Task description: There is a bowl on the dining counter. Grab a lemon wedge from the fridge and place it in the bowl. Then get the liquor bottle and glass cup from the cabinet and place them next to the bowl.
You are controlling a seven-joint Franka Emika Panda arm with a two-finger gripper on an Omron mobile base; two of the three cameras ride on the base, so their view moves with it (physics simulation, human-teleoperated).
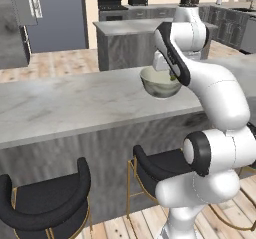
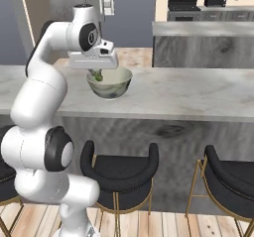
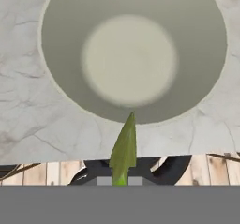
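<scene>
My pincer (image 3: 120,178) is closed on the wedge (image 3: 124,149), a thin green-yellow sliver that sticks out from between my fingertips and points straight ahead of me toward the bowl (image 3: 61,54). In the hand view the bowl lies directly below and in front of my pincer, its pale round floor just beyond the tip of the wedge and its rim nearest me passing under that tip. The bowl holds nothing. It stands on the worktop (image 3: 28,120), whose marbled grey top spreads out on every side of the bowl beneath me; the near edge of the worktop runs just behind my fingertips, with wooden floor planks and the dark curved backs of stools showing below it. From the right base view my pincer (image 2: 97,75) hangs just over the rim of the bowl (image 2: 116,85) on the side toward my arm, the green wedge (image 2: 98,75) dipping a little below the rim line. From the left base view my forearm covers the pincer, and the bowl (image 1: 152,82) sits just beyond my wrist on the worktop (image 1: 65,103). Black stools (image 2: 119,169) stand along the front of the worktop, below and behind my pincer.
</scene>
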